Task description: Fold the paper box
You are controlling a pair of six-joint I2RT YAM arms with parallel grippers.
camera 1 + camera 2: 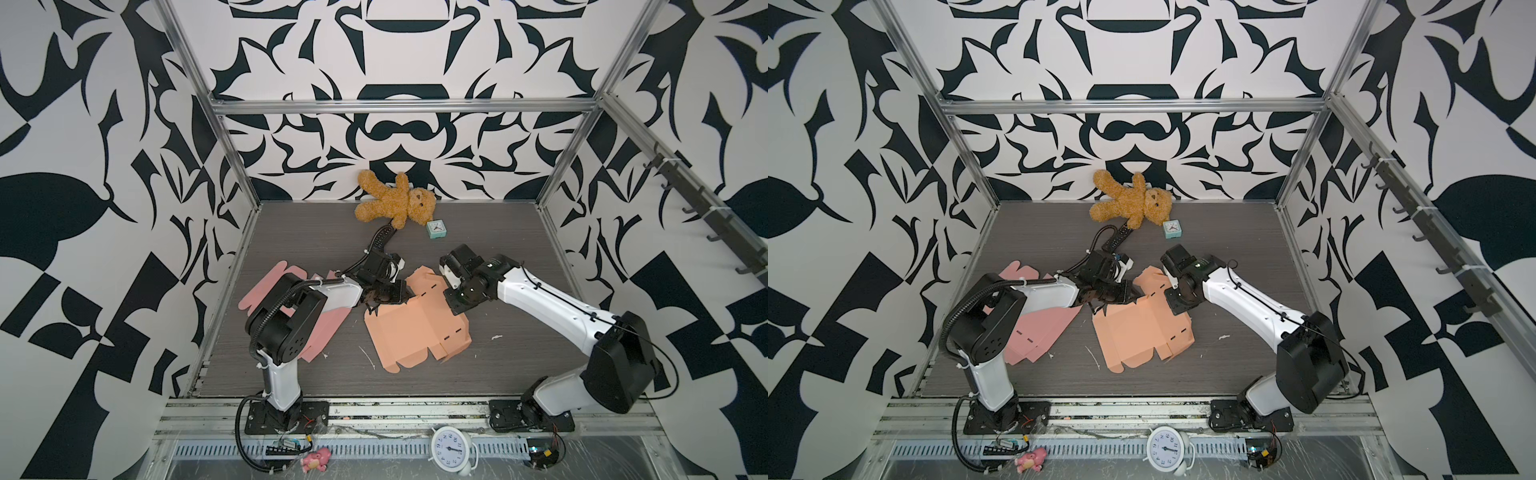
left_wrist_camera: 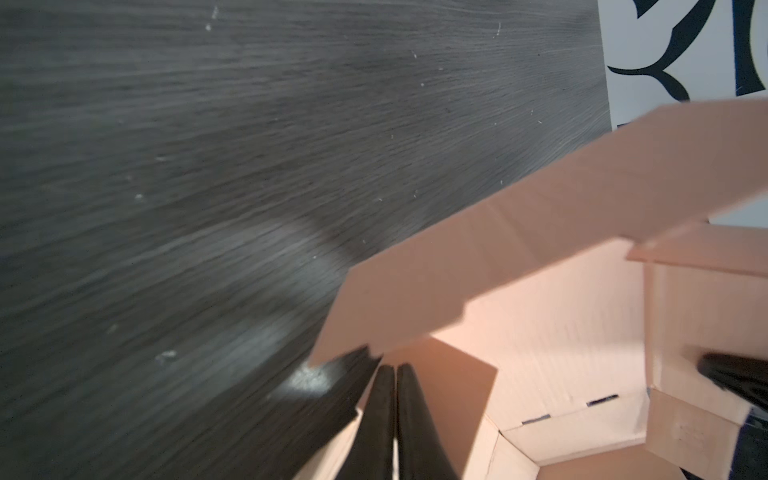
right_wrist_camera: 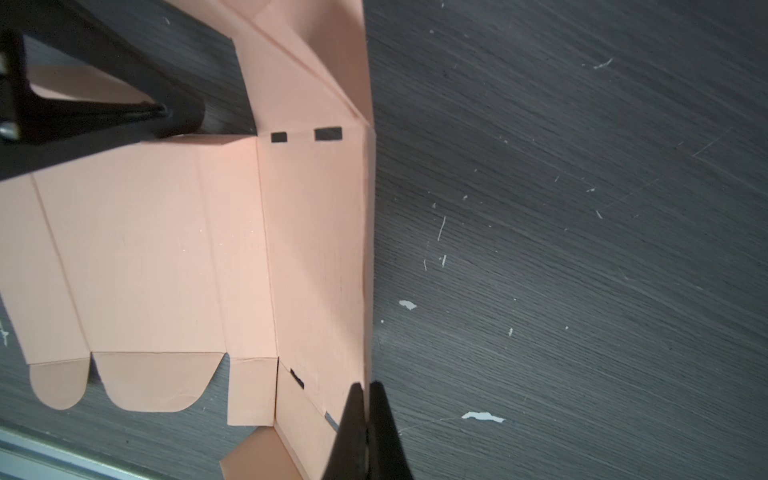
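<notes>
The paper box (image 1: 415, 328) (image 1: 1138, 328) is a peach-orange cut blank in the middle of the table, partly folded. In the right wrist view the paper box (image 3: 158, 249) lies mostly flat with one long side panel turned up. My right gripper (image 3: 368, 388) is shut on that panel's upper edge. My left gripper (image 1: 409, 293) (image 1: 1138, 295) (image 2: 395, 368) is shut at the blank's far left corner, with a thin strip of paper showing between its fingers. Raised flaps of the paper box (image 2: 561, 324) stand around those fingers. In both top views the right wrist hides the right fingers.
A pink blank (image 1: 266, 286) lies under the left arm. At the back wall are a teddy bear (image 1: 395, 203), a small teal clock (image 1: 436, 229) and a black remote (image 1: 384, 235). A white alarm clock (image 1: 451, 449) and a pink toy (image 1: 316, 459) sit beyond the front rail.
</notes>
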